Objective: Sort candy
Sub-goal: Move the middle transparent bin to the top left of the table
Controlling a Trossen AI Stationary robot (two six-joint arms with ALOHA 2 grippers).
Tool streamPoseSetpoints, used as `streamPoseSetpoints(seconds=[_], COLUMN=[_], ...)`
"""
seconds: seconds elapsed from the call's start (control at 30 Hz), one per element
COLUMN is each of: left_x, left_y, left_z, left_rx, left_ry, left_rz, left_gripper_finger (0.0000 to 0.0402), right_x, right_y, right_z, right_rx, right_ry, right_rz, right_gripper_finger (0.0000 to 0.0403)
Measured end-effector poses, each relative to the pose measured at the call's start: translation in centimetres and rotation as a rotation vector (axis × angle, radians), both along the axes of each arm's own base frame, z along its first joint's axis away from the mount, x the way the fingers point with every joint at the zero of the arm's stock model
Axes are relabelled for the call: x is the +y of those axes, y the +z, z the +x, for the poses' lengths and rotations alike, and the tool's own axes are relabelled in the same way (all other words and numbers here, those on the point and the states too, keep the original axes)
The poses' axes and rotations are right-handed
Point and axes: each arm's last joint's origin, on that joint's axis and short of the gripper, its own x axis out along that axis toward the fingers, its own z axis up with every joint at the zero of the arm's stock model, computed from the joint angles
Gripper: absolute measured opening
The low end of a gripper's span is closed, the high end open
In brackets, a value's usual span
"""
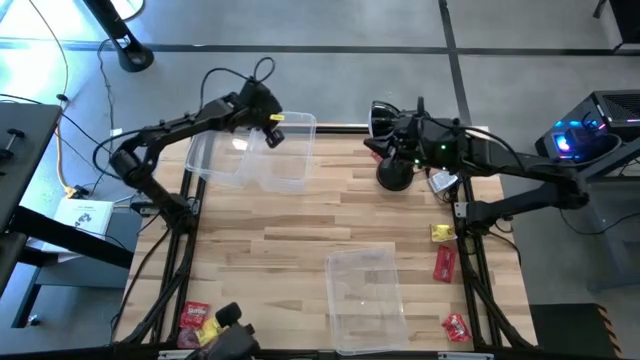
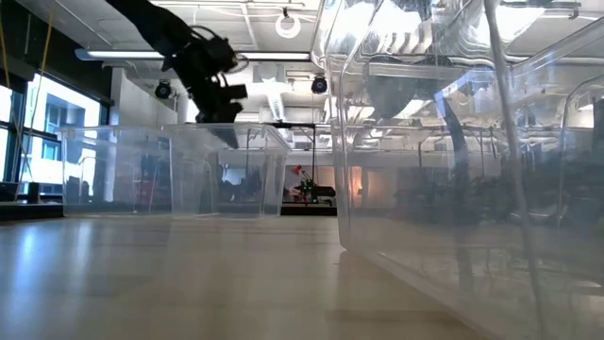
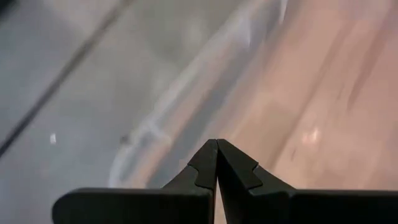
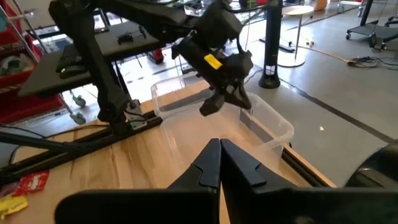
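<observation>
Candy lies in two groups on the table. On the right side are a yellow packet (image 1: 441, 232) and two red packets (image 1: 445, 263) (image 1: 456, 326). At the near left corner are a red packet (image 1: 195, 313) and a yellow one (image 1: 205, 335). My left gripper (image 3: 217, 149) is shut and holds nothing. It hangs over the far rim of a clear tub (image 1: 285, 150) at the far left, as the right wrist view also shows (image 4: 224, 99). My right gripper (image 4: 219, 146) is shut and holds nothing. It is raised at the far right and points toward the left arm.
Two clear tubs (image 1: 215, 155) stand side by side at the far left, and a third (image 1: 365, 295) stands at the near edge, filling the right of the low view (image 2: 453, 189). A black desk lamp (image 1: 393, 175) stands below the right arm (image 1: 470, 150). Bare wood (image 1: 280, 230) lies mid-table.
</observation>
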Motion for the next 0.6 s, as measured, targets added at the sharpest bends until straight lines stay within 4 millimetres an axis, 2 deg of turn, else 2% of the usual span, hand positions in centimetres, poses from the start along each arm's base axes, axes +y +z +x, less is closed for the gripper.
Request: streamPoseSetpoints(seconds=[0.17, 0.27, 0.43, 0.6], left_x=[0.9, 1.5, 1.9, 2.2], left_y=[-0.9, -0.7, -0.7, -0.1], left_z=[0.5, 0.8, 0.4, -0.5], left_rx=[0.102, 0.111, 0.260, 0.325], left_ry=[0.033, 0.030, 0.035, 0.032], left_rz=[0.023, 0.066, 0.107, 0.108], left_gripper_finger=[0.0000, 0.0000, 0.0000, 0.0000], right_x=[0.0, 0.0, 0.3, 0.9], right_y=[-0.3, -0.5, -0.4, -0.4], right_z=[0.8, 0.9, 0.9, 1.0], right_rx=[0.000, 0.001, -0.006, 0.006], right_ry=[0.031, 0.035, 0.047, 0.084], right_rz=[0.009, 0.025, 0.040, 0.005], right_gripper_finger=[0.0000, 0.0000, 0.0000, 0.0000])
